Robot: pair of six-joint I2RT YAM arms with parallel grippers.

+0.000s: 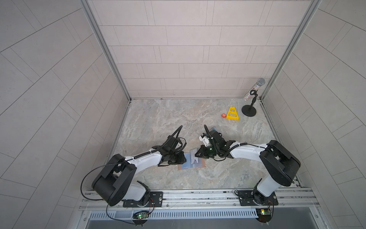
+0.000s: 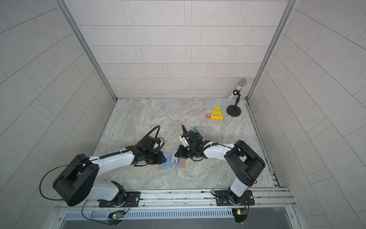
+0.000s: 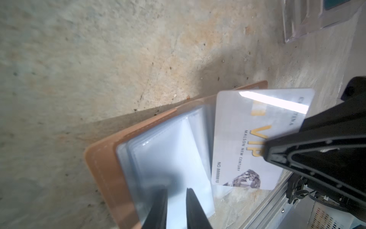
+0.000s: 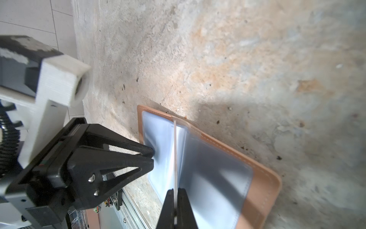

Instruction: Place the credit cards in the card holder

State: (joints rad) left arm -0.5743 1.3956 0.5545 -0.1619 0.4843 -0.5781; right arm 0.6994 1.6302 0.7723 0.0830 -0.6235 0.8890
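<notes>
The tan-pink card holder (image 1: 202,165) (image 2: 172,167) lies open on the marble table, its bluish plastic sleeves up. My right gripper (image 4: 175,189) (image 1: 198,157) is shut on a white credit card (image 3: 243,138) with gold "VIP" print. It holds the card on edge (image 4: 175,154) over the holder's fold (image 4: 263,188). My left gripper (image 3: 177,188) (image 4: 152,155) rests on the holder's left page, narrowly closed with nothing between its fingers. The tan cover (image 3: 103,168) shows beside them. A teal card (image 1: 214,129) sits in a clear stand behind the right arm.
The clear acrylic stand (image 3: 309,21) is behind the right wrist. A yellow triangle (image 1: 233,114), a small orange block (image 1: 223,115) and a microphone on a black stand (image 1: 250,108) are at the back right. A metal rail (image 1: 198,195) runs along the table's front edge.
</notes>
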